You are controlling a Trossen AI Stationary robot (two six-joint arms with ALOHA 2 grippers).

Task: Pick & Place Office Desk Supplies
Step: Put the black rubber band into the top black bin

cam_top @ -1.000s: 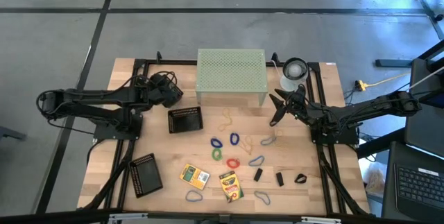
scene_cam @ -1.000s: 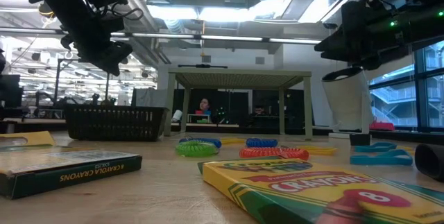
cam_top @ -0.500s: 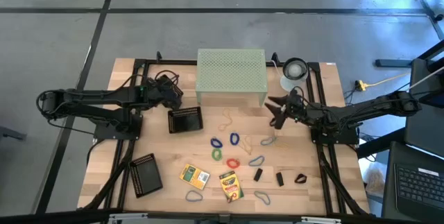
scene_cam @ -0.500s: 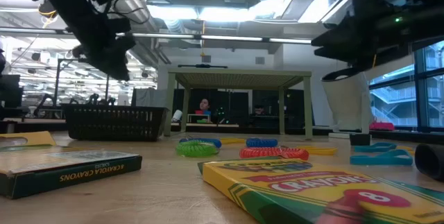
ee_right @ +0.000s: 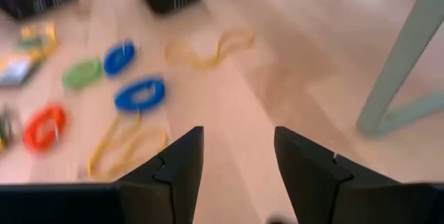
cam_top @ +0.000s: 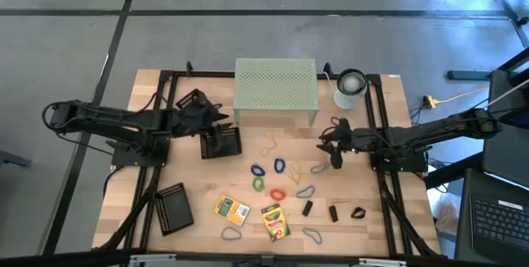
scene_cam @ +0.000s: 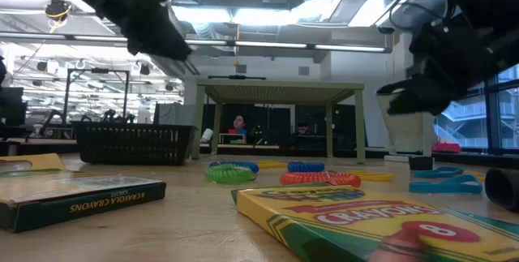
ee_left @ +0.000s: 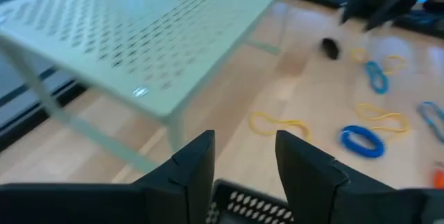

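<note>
Swinging inward, the right one also lower, over the last second, both grippers, left (cam_top: 216,122) above the mesh tray (cam_top: 221,143) and right (cam_top: 334,149) near the rubber bands (cam_top: 278,166), carry open, empty jaws, so picking seems imminent.

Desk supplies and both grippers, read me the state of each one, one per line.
left gripper: open, empty, over the upper mesh tray.
right gripper: open, empty, above bare table.
lower mesh tray: empty, upright.
crayon boxes: closed, lying flat.
rubber bands: loose on table.
black clips: loose on table.
</note>
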